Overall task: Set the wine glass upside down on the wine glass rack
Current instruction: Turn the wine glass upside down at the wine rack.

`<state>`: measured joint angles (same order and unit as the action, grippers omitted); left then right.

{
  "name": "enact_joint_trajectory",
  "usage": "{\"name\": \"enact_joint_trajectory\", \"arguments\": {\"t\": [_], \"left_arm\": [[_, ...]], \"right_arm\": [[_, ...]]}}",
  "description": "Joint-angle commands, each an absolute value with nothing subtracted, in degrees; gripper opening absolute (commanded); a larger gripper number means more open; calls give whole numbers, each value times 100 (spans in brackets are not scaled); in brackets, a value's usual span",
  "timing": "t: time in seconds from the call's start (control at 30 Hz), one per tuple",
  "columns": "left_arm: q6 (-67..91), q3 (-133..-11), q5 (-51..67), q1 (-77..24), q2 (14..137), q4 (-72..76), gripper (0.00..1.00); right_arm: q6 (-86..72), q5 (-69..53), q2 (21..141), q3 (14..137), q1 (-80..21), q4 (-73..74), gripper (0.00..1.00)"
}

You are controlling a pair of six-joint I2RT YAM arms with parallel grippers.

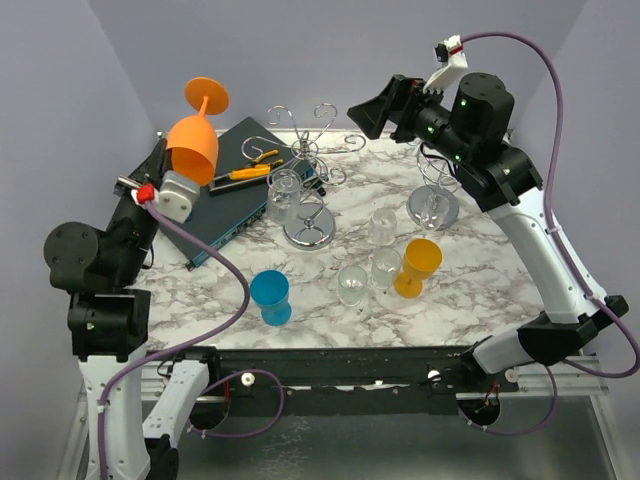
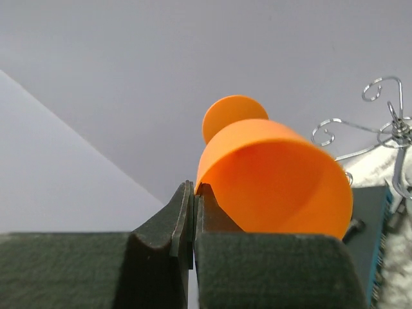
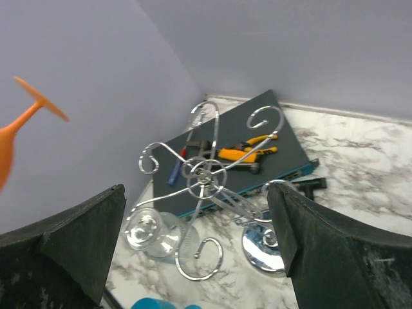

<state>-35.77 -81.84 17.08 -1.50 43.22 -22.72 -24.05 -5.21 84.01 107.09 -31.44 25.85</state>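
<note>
L pincer point(image 1: 188, 178), upper left: jaws clamped on wine glass point(image 1: 193, 145) rim. R pincer point(image 1: 365, 117), upper right: jaws wide apart.

I count two chrome wire racks point(image 1: 310, 232) point(image 1: 445, 212), one orange wine glass point(image 1: 193, 145), one amber wine glass point(image 1: 420, 262), one blue tumbler point(image 1: 270, 297), at least four clear glasses point(image 1: 283, 195) point(image 1: 383, 225) point(image 1: 386, 265) point(image 1: 352, 285), one flat teal box point(image 1: 235, 205) and one pair of yellow-handled pliers point(image 1: 250, 170).
</note>
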Motion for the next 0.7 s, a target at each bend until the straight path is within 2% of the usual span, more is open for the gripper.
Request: {"name": "enact_joint_trajectory", "arguments": {"t": [0.0,0.17,0.33,0.67], "left_arm": [[-4313,-6967,2665,-119,4000,475,0],[-4666,-6460,3265,-114,4037,1799,0],[-5046,-6173,3831,-114,4061,2526,0],[-6446,-5473,4622,-123,3989,2940,0]], "right_arm": [[-3113,-1710,8446,10711,-3177,2002,100],[-3895,-2630,8548,10426,-3181,1120,100],[-4528,-3275,8719,10220,-3224,160,100],[-4725,-3565,9289,10397,-3995,-1069,100]]}}
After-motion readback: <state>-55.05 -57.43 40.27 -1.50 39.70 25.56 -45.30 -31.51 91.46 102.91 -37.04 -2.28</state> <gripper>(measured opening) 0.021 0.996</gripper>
